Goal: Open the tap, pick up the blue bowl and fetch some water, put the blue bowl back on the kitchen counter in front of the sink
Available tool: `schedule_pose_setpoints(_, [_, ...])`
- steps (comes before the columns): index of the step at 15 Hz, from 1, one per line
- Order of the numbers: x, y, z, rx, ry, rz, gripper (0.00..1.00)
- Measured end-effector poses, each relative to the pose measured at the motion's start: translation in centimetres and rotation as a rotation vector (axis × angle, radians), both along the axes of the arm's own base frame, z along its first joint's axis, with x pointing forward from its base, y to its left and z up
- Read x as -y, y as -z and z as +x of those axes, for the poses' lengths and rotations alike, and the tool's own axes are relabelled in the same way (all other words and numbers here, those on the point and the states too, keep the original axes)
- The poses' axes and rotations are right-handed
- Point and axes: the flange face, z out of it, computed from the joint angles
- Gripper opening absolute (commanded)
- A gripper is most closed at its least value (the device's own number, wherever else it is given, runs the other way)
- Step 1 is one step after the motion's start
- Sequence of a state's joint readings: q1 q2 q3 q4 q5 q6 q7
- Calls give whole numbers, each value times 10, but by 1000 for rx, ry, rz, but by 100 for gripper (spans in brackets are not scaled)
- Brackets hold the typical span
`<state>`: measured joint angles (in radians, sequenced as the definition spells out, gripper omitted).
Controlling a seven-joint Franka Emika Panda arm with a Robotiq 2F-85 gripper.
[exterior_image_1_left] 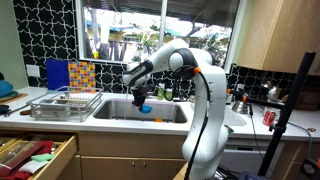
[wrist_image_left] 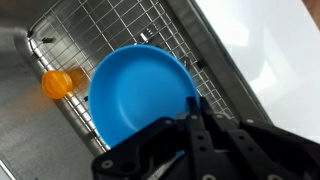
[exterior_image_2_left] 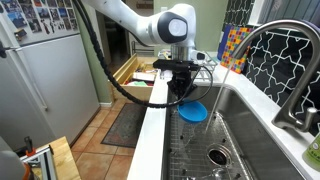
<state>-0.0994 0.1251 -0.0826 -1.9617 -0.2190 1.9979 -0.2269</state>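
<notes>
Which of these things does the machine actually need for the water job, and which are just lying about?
Needed: tool, gripping the blue bowl; tap; sink; kitchen counter.

Lying about: wire dish rack; orange object in the sink; red can; open drawer; fridge.

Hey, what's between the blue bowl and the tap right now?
Only running water, the open sink and its bottom wire grid, between blue bowl and tap; an exterior view shows it.
</notes>
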Motion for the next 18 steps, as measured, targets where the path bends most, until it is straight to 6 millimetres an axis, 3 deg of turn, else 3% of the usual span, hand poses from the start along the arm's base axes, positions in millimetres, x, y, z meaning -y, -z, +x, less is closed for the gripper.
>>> schedule_pose_setpoints(5, [0, 0, 2, 6, -19, -13, 1])
schedule_pose_setpoints(13, [-21, -5, 45, 249, -353, -139, 1])
schedule_pose_setpoints(18, [-23, 1, 58, 279, -458, -151, 1])
